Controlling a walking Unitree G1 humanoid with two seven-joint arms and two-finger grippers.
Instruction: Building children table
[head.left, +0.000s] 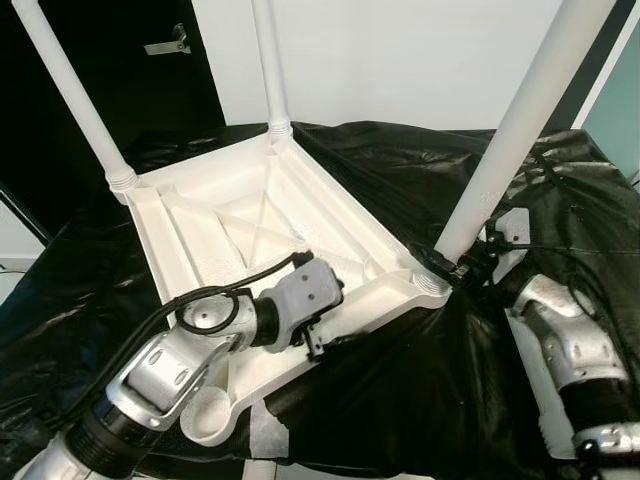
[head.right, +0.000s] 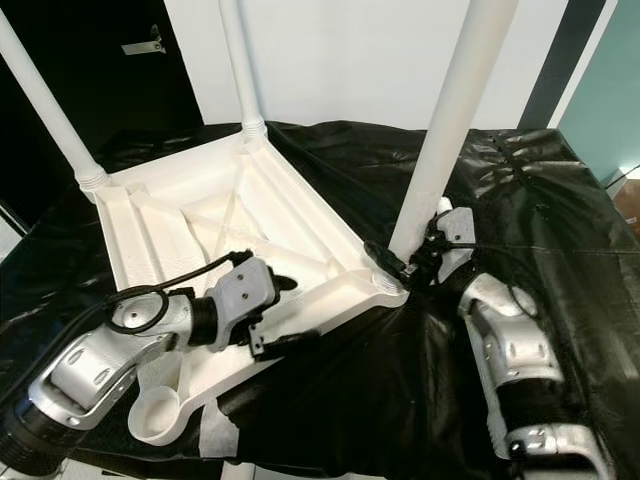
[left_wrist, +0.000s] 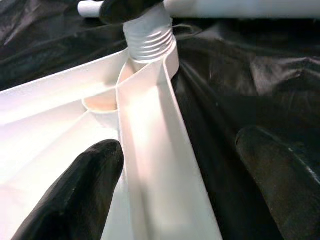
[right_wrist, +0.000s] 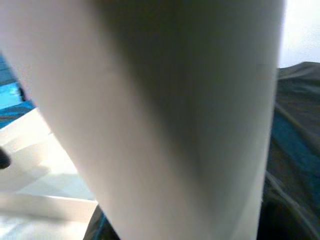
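Three white legs stand up from the upturned white tabletop (head.left: 250, 225), which lies on a black sheet (head.left: 420, 400). Nearest, an empty corner socket (head.left: 205, 410) faces up. The left gripper (left_wrist: 175, 165) straddles the tabletop's front rim, jaws open with one finger on each side. Further right, the right gripper (head.right: 405, 265) sits at the base of the nearest leg (head.left: 515, 130), seemingly clamped round it, though its wrist view is blurred. Two other legs (head.left: 70, 90) rise at the far corners.
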